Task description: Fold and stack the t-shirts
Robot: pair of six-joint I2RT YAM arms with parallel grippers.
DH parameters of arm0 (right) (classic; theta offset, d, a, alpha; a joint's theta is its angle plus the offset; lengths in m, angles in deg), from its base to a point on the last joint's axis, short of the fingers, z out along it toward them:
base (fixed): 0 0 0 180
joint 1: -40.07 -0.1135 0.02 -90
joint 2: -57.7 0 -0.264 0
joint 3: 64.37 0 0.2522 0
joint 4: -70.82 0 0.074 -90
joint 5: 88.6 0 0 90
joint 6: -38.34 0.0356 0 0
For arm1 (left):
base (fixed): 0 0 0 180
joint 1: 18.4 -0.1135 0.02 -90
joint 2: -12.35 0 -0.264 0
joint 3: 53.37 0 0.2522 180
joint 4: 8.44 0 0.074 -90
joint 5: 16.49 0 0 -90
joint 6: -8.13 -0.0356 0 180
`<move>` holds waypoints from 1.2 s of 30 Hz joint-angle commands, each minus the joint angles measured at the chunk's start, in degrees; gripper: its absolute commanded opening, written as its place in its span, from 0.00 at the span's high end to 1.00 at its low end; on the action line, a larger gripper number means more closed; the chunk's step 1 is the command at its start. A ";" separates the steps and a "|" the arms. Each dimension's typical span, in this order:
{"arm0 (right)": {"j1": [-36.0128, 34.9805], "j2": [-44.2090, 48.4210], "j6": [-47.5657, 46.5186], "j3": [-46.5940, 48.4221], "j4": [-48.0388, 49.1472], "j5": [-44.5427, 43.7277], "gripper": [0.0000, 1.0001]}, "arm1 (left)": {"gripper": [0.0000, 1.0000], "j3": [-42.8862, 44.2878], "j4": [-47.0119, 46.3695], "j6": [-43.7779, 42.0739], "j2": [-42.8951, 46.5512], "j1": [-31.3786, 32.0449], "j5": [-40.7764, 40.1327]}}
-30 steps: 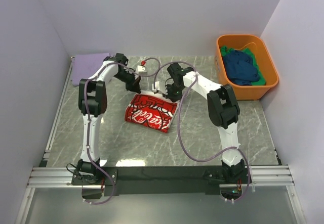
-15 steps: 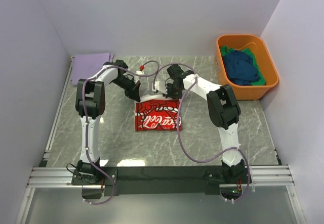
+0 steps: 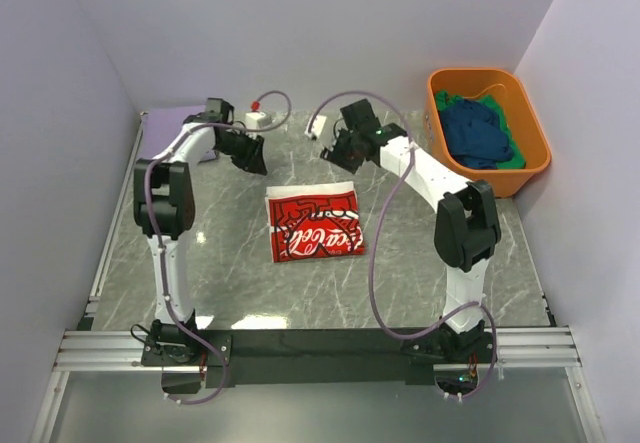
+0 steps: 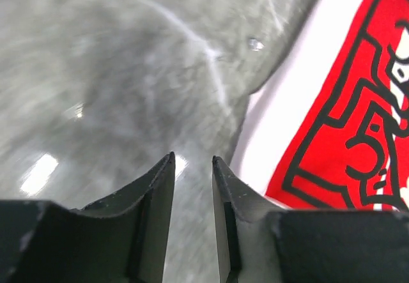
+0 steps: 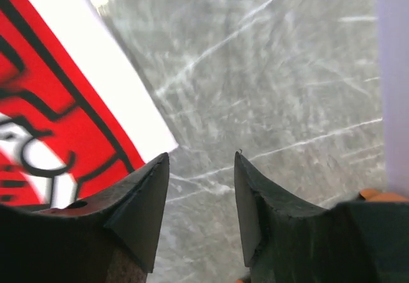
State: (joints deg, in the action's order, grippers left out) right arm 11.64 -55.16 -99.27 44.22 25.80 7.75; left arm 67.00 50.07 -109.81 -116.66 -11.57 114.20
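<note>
A folded t-shirt point(image 3: 313, 223), white with a red panel of white script, lies flat mid-table. My left gripper point(image 3: 258, 159) hovers behind its far-left corner and my right gripper point(image 3: 332, 152) behind its far-right corner, both clear of the cloth. In the left wrist view the left gripper point(image 4: 193, 163) is open a narrow gap over bare marble, with the shirt point(image 4: 345, 123) to its right. The right gripper point(image 5: 201, 158) is open wider, the shirt point(image 5: 57, 117) to its left. A lavender t-shirt point(image 3: 172, 128) lies at the back left.
An orange tub point(image 3: 537, 143) at the back right holds a dark blue t-shirt point(image 3: 478, 133) and a green one point(image 3: 512, 161). Purple walls close in the grey marble table point(image 3: 420, 263) on three sides. Cables loop above both arms.
Both grippers have opened and let go of the red-and-white shirt, then drawn back toward the far wall. The shirt now lies flat and squared where it was rumpled and lifted.
</note>
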 commanded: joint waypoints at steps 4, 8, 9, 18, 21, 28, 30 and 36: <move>2.49 3.97 19.91 8.53 -12.75 16.82 0.55 | 0.66 -10.53 -8.97 11.04 13.86 -2.44 8.08; 6.35 0.46 32.55 8.27 -14.70 33.68 0.62 | 0.72 -16.94 -11.87 21.33 15.81 -0.68 14.32; 6.89 -1.21 34.06 7.66 -13.92 35.47 0.63 | 0.73 -18.09 -13.27 26.66 15.81 -0.59 16.33; 10.31 -13.77 43.65 9.67 -8.47 41.64 0.66 | 0.78 -23.30 -23.75 42.10 7.29 -0.06 17.50; 11.28 -17.90 47.34 11.34 -6.88 40.41 0.65 | 0.79 -17.85 -20.42 40.43 1.06 -0.15 15.48; 13.39 -23.28 51.31 19.33 -5.56 33.83 0.64 | 0.80 -5.65 -18.91 41.83 -8.71 -2.26 13.81; 14.45 -22.24 50.34 23.27 -6.70 33.46 0.62 | 0.79 -3.61 -18.57 41.31 -8.19 -3.14 15.90; 14.98 -6.11 58.66 13.35 -2.51 41.79 0.57 | 0.79 -10.52 -22.56 43.73 4.45 -2.53 21.53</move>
State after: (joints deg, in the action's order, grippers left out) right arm 26.68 -73.87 -47.01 63.96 19.26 43.97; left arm 59.91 31.74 -68.22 -121.65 -14.68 132.14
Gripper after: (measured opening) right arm 0.423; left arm 0.208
